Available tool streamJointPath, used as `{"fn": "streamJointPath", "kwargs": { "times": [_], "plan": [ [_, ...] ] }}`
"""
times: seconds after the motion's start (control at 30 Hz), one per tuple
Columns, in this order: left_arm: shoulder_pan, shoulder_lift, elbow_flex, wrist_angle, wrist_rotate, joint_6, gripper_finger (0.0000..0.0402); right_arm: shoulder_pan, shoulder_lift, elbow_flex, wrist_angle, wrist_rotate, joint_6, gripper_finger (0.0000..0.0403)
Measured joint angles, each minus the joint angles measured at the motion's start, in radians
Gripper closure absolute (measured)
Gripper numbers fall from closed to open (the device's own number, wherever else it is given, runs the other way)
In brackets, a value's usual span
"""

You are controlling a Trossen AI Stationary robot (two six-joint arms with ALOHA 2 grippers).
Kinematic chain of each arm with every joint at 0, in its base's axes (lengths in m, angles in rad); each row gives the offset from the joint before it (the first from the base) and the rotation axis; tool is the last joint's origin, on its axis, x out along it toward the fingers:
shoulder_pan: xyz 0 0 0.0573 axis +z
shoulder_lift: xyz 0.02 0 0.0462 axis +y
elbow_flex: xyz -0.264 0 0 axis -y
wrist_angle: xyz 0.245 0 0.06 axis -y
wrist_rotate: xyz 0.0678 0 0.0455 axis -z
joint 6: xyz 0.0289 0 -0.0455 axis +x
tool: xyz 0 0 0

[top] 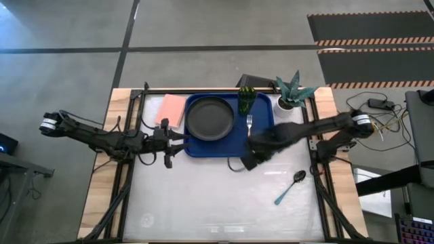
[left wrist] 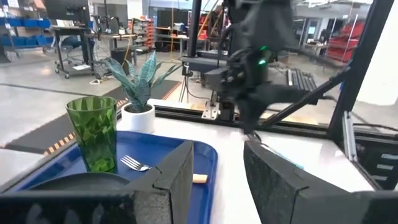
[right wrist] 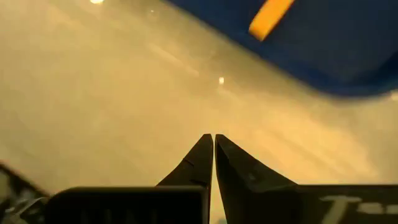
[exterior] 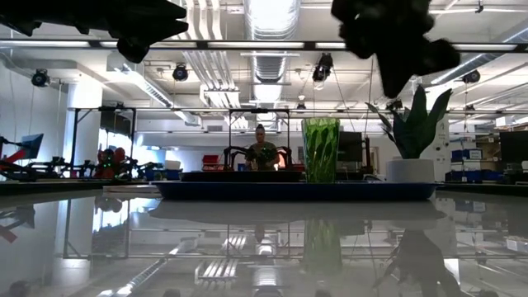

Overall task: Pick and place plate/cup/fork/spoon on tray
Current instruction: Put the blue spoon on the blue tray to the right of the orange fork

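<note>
The blue tray lies at the table's far middle. On it rest the black plate, the green cup standing upright, and the fork, whose orange handle shows in the right wrist view. The spoon lies flat on the table at the near right, teal handle toward the near edge. My right gripper is shut and empty above the bare table just in front of the tray's near edge. My left gripper is open and empty at the tray's left near corner.
A white pot with a spiky plant stands at the tray's far right corner. A pink flat rectangle lies left of the tray. A person sits in the room behind. Bare table lies in front of the tray.
</note>
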Motion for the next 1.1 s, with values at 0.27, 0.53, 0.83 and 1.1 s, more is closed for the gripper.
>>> {"fn": "streamJointPath", "kwargs": {
  "times": [0.27, 0.53, 0.83, 1.1],
  "plan": [
    [0.000, -0.011, 0.006, 0.003, -0.001, 0.132, 0.0276, 0.217, -0.062, -0.079, -0.001, 0.014, 0.473, 0.0394],
    [0.000, -0.032, 0.006, 0.001, -0.001, 0.214, 0.0276, 0.363, -0.126, -0.232, 0.008, -0.038, 0.842, 0.0394],
    [0.000, -0.050, 0.003, -0.007, -0.002, 0.215, 0.0276, 0.496, -0.273, -0.473, 0.089, 0.019, 1.200, 0.0394],
    [0.000, -0.040, 0.001, -0.008, -0.002, 0.213, 0.0276, 0.507, -0.285, -0.553, 0.157, 0.007, 1.250, 0.0364]
  ]
}}
